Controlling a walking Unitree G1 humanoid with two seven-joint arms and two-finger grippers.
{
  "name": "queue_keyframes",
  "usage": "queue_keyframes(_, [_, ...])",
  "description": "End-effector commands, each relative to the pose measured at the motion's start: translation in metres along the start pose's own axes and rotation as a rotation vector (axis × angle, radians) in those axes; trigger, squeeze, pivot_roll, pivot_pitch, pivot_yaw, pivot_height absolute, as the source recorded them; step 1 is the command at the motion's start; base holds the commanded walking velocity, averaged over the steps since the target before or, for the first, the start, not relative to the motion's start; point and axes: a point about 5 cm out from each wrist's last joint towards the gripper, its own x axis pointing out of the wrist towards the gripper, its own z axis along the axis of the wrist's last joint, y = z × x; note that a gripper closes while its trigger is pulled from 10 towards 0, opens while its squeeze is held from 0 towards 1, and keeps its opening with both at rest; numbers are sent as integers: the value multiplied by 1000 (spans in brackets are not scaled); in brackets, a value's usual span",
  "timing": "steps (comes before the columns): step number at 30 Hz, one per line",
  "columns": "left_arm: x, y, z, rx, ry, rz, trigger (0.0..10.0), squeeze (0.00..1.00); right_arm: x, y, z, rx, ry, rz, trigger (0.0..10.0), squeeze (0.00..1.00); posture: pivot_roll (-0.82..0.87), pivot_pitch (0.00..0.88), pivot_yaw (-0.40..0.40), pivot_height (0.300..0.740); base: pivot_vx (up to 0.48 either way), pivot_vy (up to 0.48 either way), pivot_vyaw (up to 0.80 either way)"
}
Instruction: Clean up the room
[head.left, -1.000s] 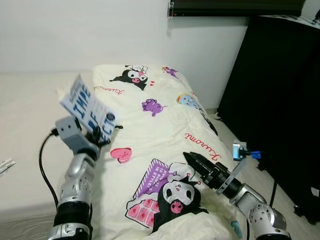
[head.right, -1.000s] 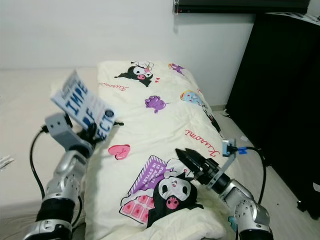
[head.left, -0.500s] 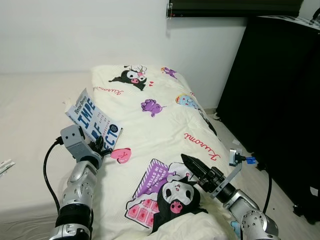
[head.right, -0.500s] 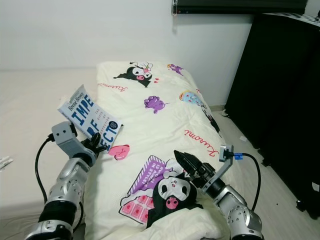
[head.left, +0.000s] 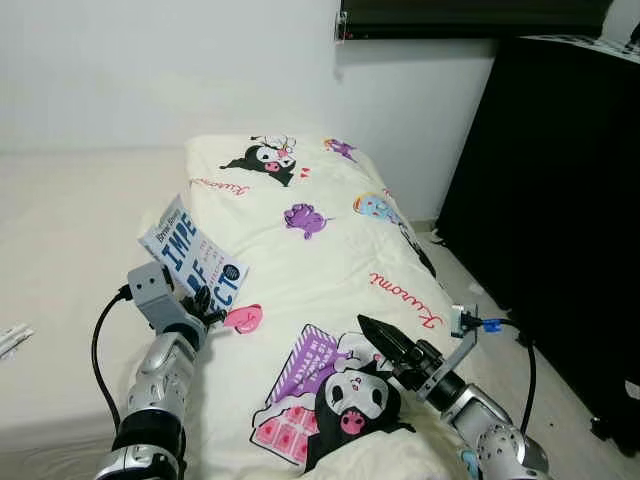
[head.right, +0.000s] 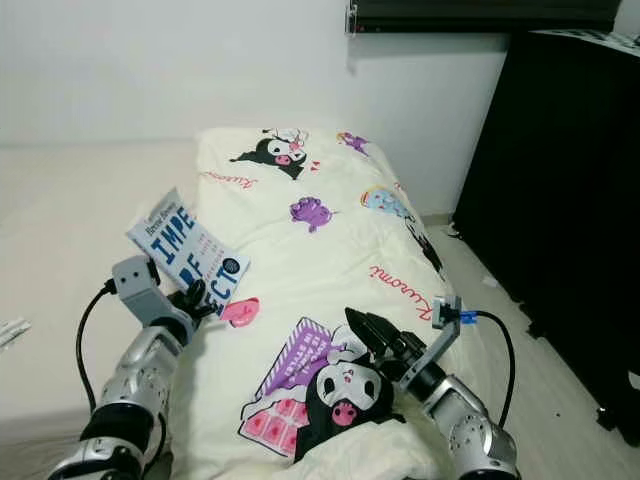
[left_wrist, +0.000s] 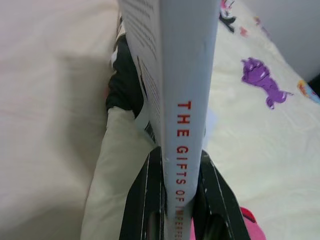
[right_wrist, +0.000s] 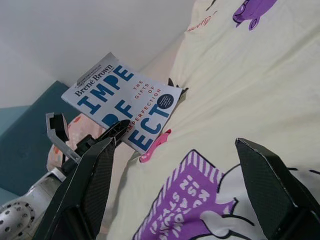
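Book (head.left: 193, 258) clamped upright in left pincer (left_wrist: 177, 210); right pincer (right_wrist: 177, 175) spread wide over quilt (head.left: 330, 250).

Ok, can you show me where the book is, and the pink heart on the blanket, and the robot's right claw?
book (head.left: 196, 258): left eye view, on its white front cover with blue letters.
pink heart (head.left: 243, 318): left eye view, on the middle of the print.
right gripper (head.left: 385, 341): left eye view, between its two black fingertips.

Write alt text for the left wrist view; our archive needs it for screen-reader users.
The left gripper is shut on a white book, seen spine-on with red lettering reading "THE GIFTS". Below lies a cream blanket printed with a purple cartoon figure, beside a plain beige mattress.
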Motion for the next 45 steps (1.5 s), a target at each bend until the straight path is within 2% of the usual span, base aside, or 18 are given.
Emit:
queue_keyframes(1, [-1,0,-4,14,5,-26,10000,0,0,-2,-1,-9,2,-16,10000,0,-16,0,-56,577,-360,0,0])
queue_keyframes(7, [-3,1,-8,27,16,-23,10000,0,0,-3,-2,-9,1,-21,10000,0,-15,0,-53,586,-120,0,0])
queue_keyframes(12, [-6,8,-16,39,44,-4,10000,0,0,-4,-5,-8,0,-30,10000,0,-16,0,-52,596,0,0,0])
queue_keyframes(13, [-10,16,-25,33,83,23,10000,0,-1,-5,-7,-5,0,-38,10000,0,-17,0,-48,606,0,0,0])
queue_keyframes(15, [-13,19,-30,34,102,35,10000,0,-1,-6,-7,-5,-1,-40,10000,0,-17,0,-49,611,0,0,0])
queue_keyframes(20, [-16,23,-36,32,124,47,10000,0,-1,-6,-8,-4,-2,-41,10000,0,-15,0,-48,621,0,0,0])
queue_keyframes(27, [-18,22,-41,44,142,37,10000,0,0,-6,-10,-3,2,-40,10000,0,-10,0,-50,651,0,0,0])
queue_keyframes(35, [-26,32,-55,64,201,64,10000,0,-1,-9,-14,5,5,-52,10000,0,-12,0,-44,690,0,0,0])
queue_keyframes(45, [-31,35,-63,77,238,69,10000,0,-3,-13,-19,16,5,-73,10000,0,-10,0,-42,739,0,0,0])
